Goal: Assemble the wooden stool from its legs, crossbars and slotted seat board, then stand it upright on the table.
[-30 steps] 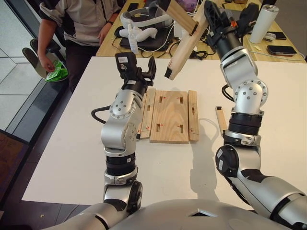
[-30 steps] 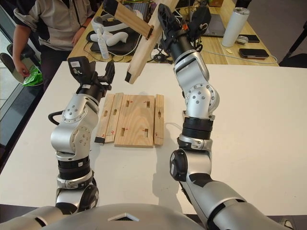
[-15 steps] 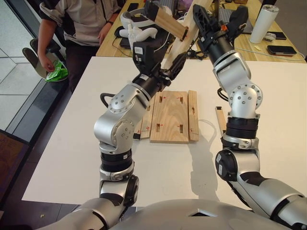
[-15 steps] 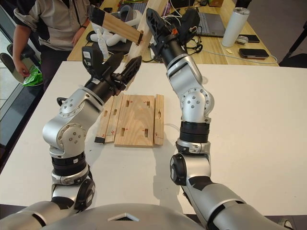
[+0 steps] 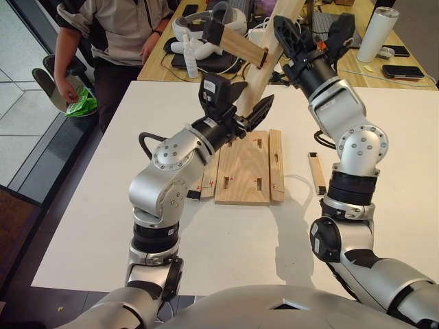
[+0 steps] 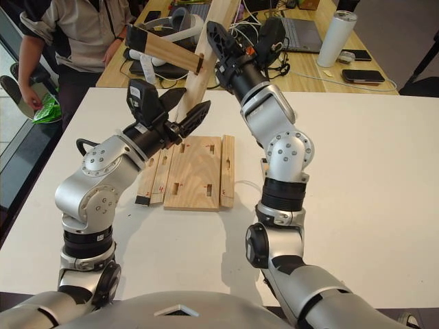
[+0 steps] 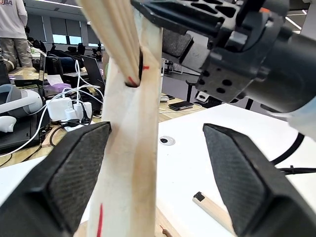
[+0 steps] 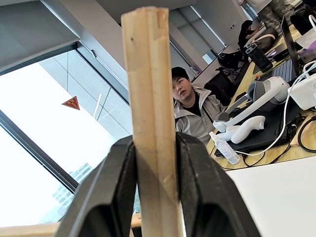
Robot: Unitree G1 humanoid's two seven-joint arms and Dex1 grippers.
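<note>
One leg (image 5: pixel 258 74): right end effector (image 8: pixel 154 168) clamps it; left end effector (image 5: pixel 250 101) wide astride, above seat board (image 5: pixel 241 168).

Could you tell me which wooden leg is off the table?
The pale wooden leg in the right gripper; the others lie beside the slotted seat board.

Office — cluttered desks (image 5: pixel 154 65), laptop (image 6: pixel 305 35), headset (image 5: pixel 197 22)

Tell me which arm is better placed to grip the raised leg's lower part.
Left: the left gripper is open astride the leg, while the right gripper is shut on it higher up.
</note>
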